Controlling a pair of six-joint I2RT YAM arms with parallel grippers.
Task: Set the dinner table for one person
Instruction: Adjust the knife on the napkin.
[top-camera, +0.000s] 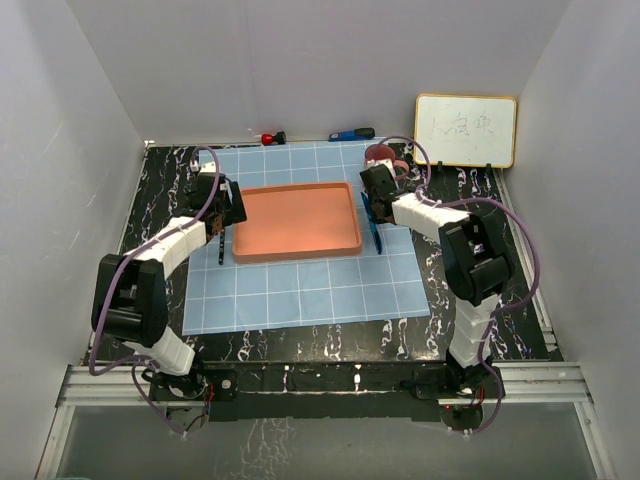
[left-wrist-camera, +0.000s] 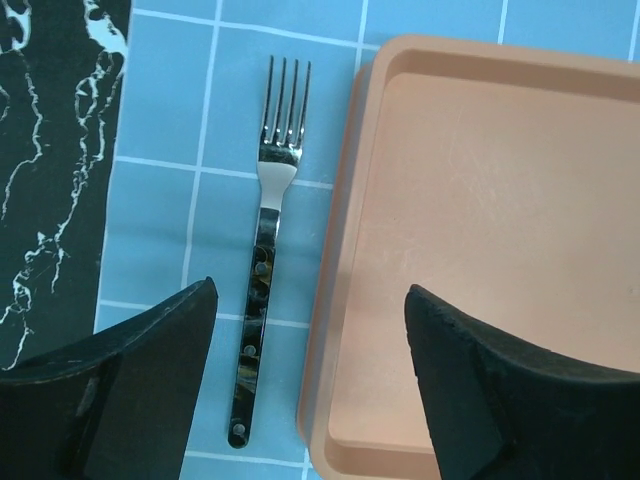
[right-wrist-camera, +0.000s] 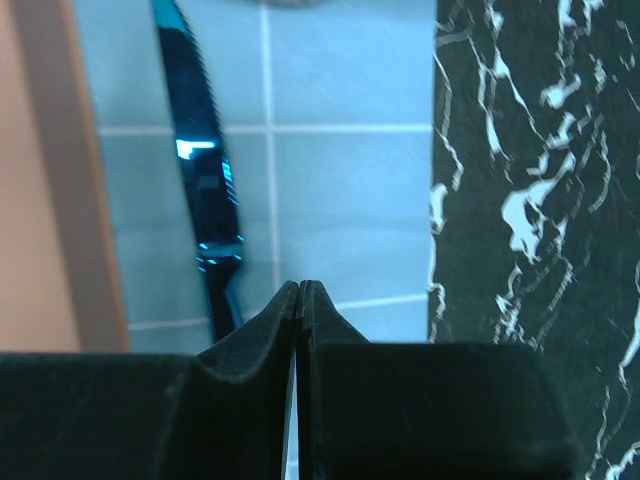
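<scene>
Dinner table (top-camera: 300, 346) bears a whiteboard (top-camera: 466, 130) (scrawl unreadable); left pincer (left-wrist-camera: 310, 290) apart, right pincer (right-wrist-camera: 300, 286) together.

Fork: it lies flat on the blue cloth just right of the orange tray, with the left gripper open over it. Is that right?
Not quite. The fork lies on the blue cloth just left of the orange tray, not right of it, as the left wrist view shows. The left gripper is indeed open over it.

Top camera overhead, whole table (top-camera: 470, 300); wrist cameras close, downward, sharing tray (top-camera: 297, 222).
</scene>
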